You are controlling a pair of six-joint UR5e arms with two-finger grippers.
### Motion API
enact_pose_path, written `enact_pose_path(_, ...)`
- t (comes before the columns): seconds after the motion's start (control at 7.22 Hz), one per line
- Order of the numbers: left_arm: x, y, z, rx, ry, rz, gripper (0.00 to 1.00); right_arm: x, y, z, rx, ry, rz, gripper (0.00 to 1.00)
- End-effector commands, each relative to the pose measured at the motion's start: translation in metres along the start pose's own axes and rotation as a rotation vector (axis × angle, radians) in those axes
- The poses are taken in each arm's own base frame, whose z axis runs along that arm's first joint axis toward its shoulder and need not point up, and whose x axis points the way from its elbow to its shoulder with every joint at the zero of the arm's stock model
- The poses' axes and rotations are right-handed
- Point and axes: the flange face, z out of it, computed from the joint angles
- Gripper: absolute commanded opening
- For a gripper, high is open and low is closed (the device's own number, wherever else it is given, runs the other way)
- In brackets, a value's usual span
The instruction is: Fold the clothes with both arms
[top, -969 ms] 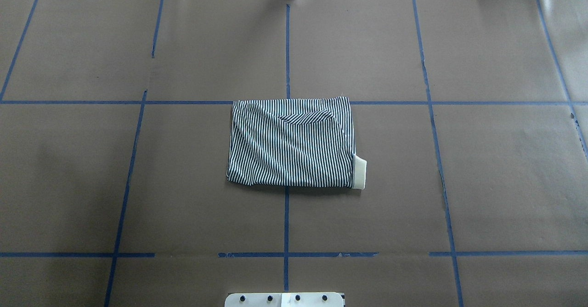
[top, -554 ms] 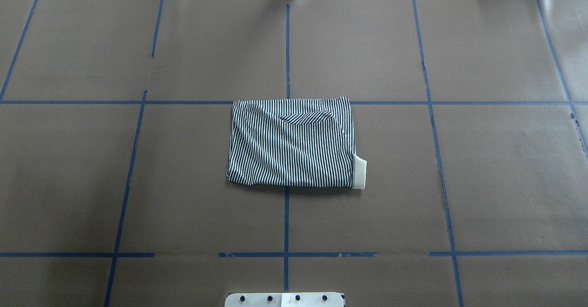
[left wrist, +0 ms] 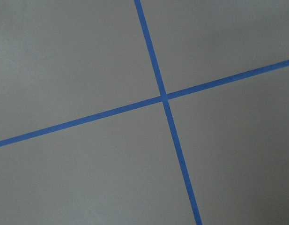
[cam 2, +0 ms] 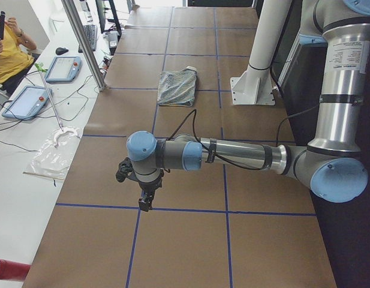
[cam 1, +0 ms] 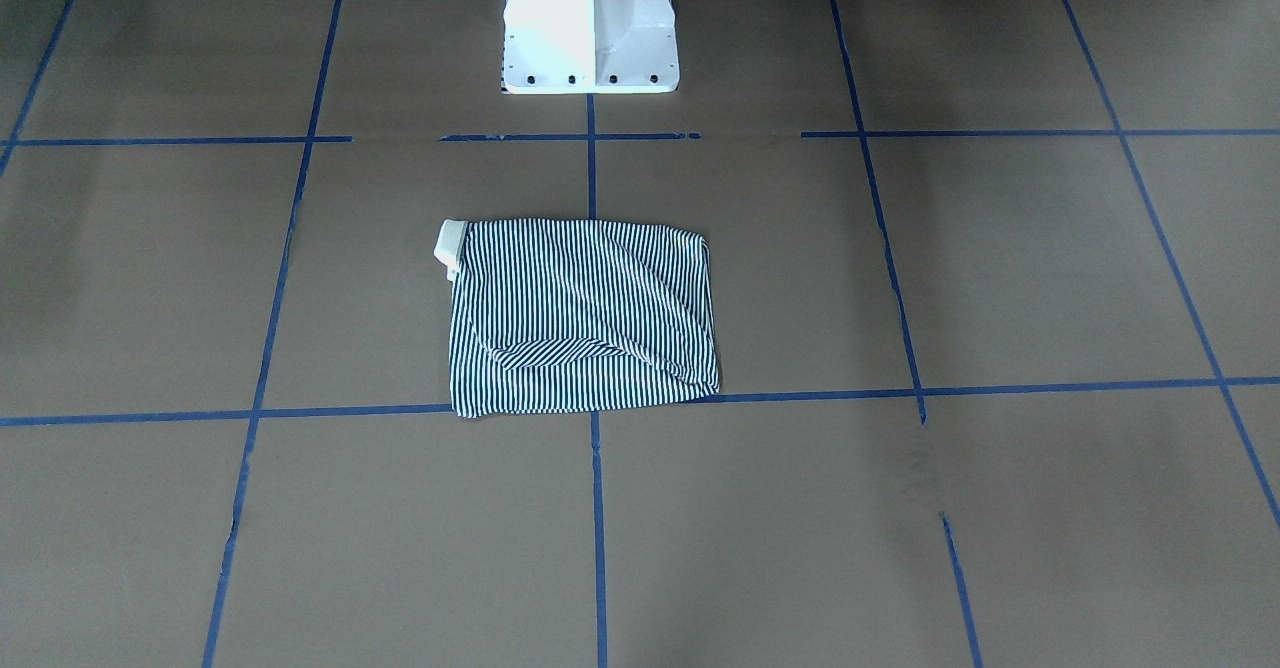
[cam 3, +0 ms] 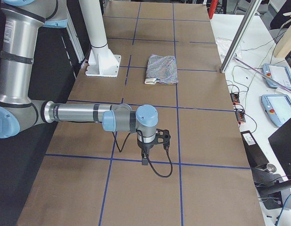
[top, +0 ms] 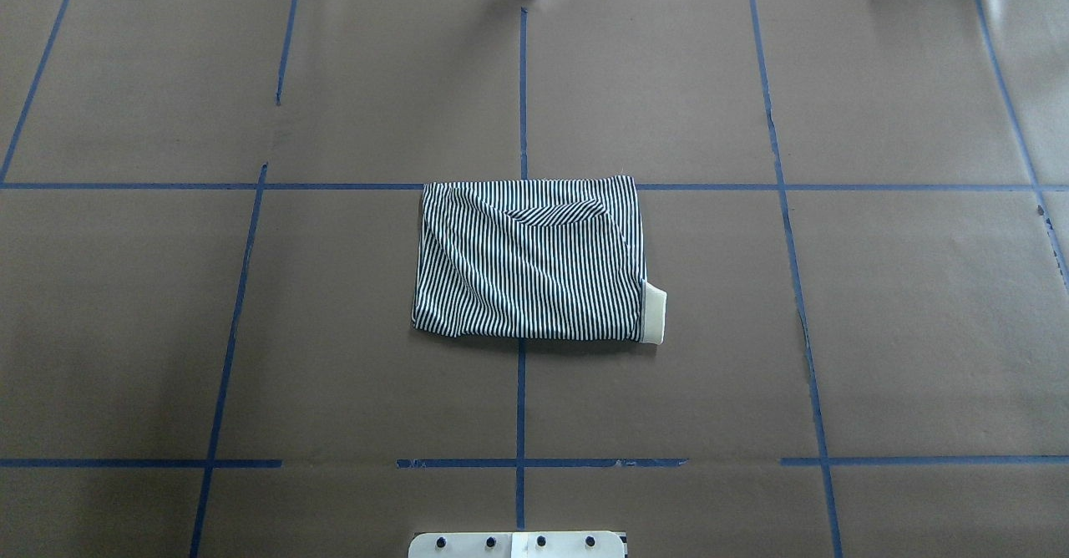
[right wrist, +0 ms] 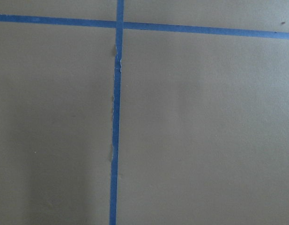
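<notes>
Left gripper (cam 2: 144, 206), black, hangs fingers-down over the table (top: 919, 291) at the end of the left arm (cam 2: 232, 156), well out from the pedestal (cam 2: 256, 72) toward the table's left end. Only the left side view shows it, and whether its fingers are apart or together cannot be told. Right gripper (cam 3: 144, 161), on the right arm (cam 3: 84, 113), hangs likewise well out from the pedestal toward the right end. Only the right side view shows it, and whether its fingers are apart cannot be told either.

Both arms are smooth silver-grey tubes with light blue joint caps and looping black cables. A white label (cam 2: 346, 54) on the left arm carries print too small to read.

Shirt (top: 530, 261), thin navy-and-white stripes, lies folded into a soft rectangle with diagonal creases, flat on the table directly in front of the pedestal and well apart from both grippers. Its plain cream collar (top: 655, 314) pokes out at the corner nearest the pedestal on the robot's right.

Matte brown paper covers the table, divided by blue tape (left wrist: 165, 97) into squares. Each wrist view shows only paper and a tape crossing, and in the right one the tape's edge is frayed (right wrist: 115, 117).
</notes>
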Motion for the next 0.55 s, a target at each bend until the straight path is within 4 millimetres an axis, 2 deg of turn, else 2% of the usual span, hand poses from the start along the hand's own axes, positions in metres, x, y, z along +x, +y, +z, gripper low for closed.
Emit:
enact_pose_path(0.0,-0.002,0.032,0.019,-0.012,0.073,-0.028,1.00,0.007,0.005,0.000,-0.008,-0.002,0.011,1.00)
enact_pose_path(0.14,-0.003,0.040,0.022,-0.006,0.081,-0.024,1.00,0.007,0.005,0.001,-0.008,-0.002,0.011,1.00)
enact_pose_path(0.42,-0.002,0.041,0.023,-0.012,0.072,-0.023,1.00,0.007,0.007,0.002,-0.009,-0.002,0.013,1.00)
